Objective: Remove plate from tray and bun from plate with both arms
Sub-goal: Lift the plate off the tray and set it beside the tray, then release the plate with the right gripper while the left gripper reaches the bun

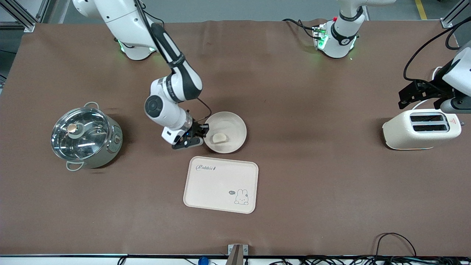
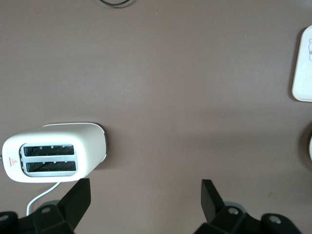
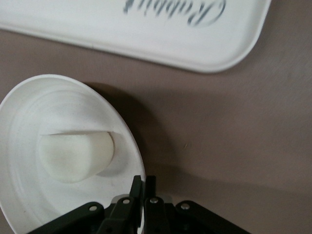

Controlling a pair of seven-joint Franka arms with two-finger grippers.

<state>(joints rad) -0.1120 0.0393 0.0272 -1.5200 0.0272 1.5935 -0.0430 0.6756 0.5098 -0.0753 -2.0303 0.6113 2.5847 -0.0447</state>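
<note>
The round cream plate (image 1: 230, 127) is at mid-table, just farther from the front camera than the rabbit tray (image 1: 220, 184). The small pale bun (image 1: 220, 138) lies in it. My right gripper (image 1: 203, 133) is shut on the plate's rim at the edge toward the right arm's end. In the right wrist view the plate (image 3: 29, 112) is tilted, the bun (image 3: 75, 156) rests inside, and my gripper (image 3: 144, 183) pinches the rim. My left gripper (image 1: 419, 95) is open and empty above the toaster (image 1: 421, 129); in the left wrist view it (image 2: 146, 195) is over bare table.
A steel pot with a glass lid (image 1: 85, 138) stands toward the right arm's end. The cream toaster (image 2: 53, 152) stands toward the left arm's end. The tray's edge (image 3: 146, 44) is close to the plate. Cables run along the table's near edge.
</note>
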